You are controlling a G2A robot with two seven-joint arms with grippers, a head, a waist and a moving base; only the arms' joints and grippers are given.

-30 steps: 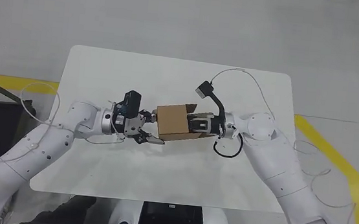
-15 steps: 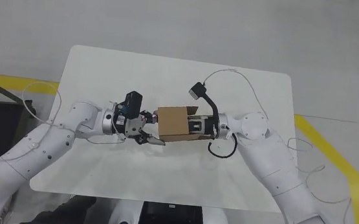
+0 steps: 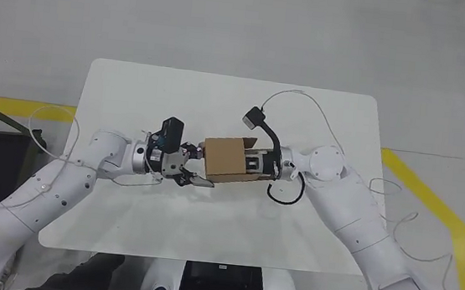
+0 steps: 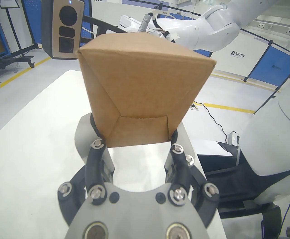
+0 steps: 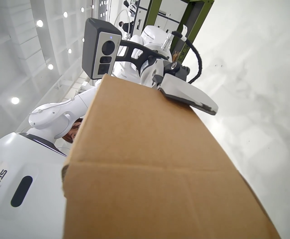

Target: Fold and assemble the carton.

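Over the middle of the white surface (image 3: 120, 92), the brown carton (image 3: 221, 159) is held between both arms. The left end effector (image 4: 135, 137) pinches one end across its width. The right end effector (image 3: 254, 162) sits at the opposite end — I cannot tell its grip. The pinch should probably stay firm and square while the flaps are pressed in — a skewed push could buckle a wall.

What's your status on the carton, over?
Left gripper clamps carton end. Right gripper at open end, grip unclear. Carton off table, nothing obstructing.
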